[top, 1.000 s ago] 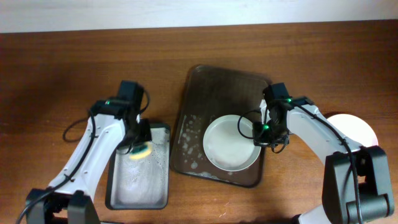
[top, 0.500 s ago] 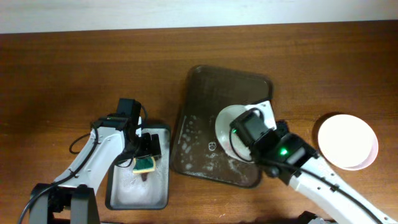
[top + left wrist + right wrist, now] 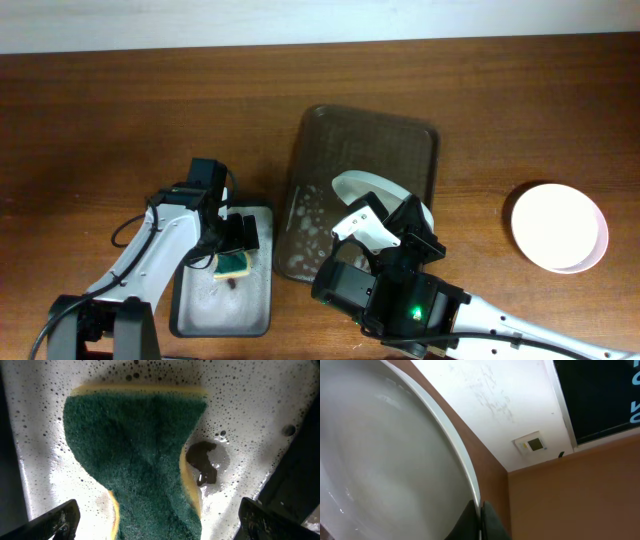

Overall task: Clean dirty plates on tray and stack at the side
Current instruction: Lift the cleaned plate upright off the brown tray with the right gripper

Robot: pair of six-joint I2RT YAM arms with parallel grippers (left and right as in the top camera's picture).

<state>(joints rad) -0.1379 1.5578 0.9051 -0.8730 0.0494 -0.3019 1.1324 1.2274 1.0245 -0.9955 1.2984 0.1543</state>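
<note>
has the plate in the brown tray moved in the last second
Yes. The plate lay flat near the tray's front rim; now the right gripper holds it tipped up, shifted toward the tray's middle.

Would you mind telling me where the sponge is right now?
In the overhead view the sponge lies in the soapy grey tray on the left, under the left gripper with its open jaws and left of the brown tray.
</note>
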